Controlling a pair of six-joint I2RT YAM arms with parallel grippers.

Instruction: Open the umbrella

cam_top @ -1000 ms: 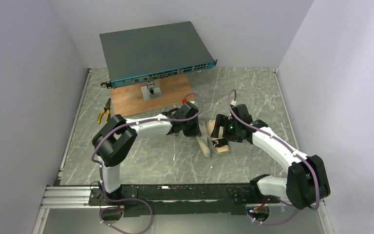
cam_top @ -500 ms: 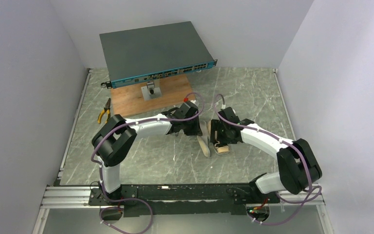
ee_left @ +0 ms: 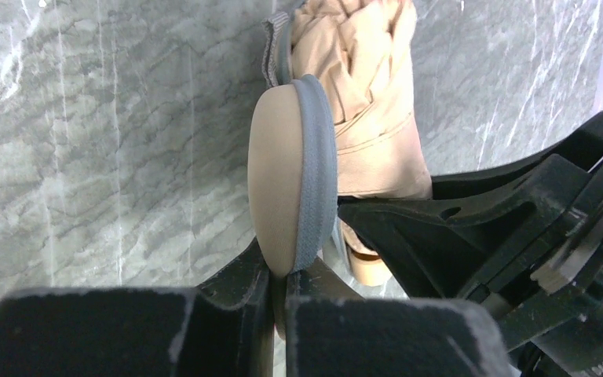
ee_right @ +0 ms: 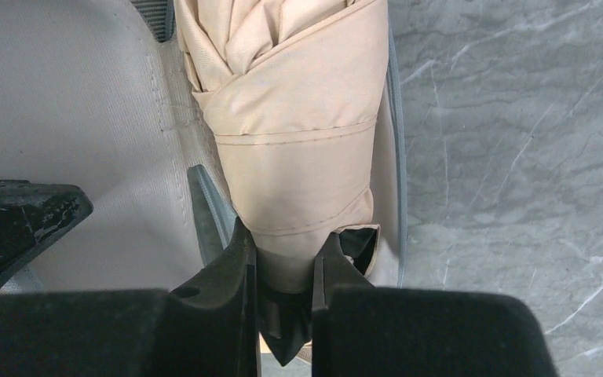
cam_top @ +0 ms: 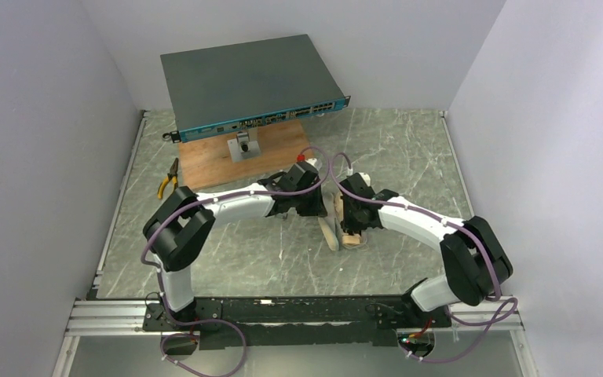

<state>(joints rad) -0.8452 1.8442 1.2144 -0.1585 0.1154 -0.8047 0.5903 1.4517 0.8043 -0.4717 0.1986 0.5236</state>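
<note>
The umbrella is folded, its cream-beige fabric wrapped tight, and it lies in the open whitish case shell on the marble table. My right gripper is shut on the umbrella's near end, with fabric pinched between both fingers. My left gripper is shut on the shell's grey zipper rim and holds that half upright beside the umbrella. From above, both grippers meet at mid-table: left gripper, right gripper, with the shell and umbrella just below them. The handle's beige end shows; the shaft is hidden.
A grey network switch stands on a mount over a wooden board at the back left. Yellow-handled pliers lie left of the board. White walls close in the table on three sides.
My right arm has swung left toward the left gripper, and its jaws have gone from wide open to closed on the umbrella. The left gripper has kept its hold and place.
</note>
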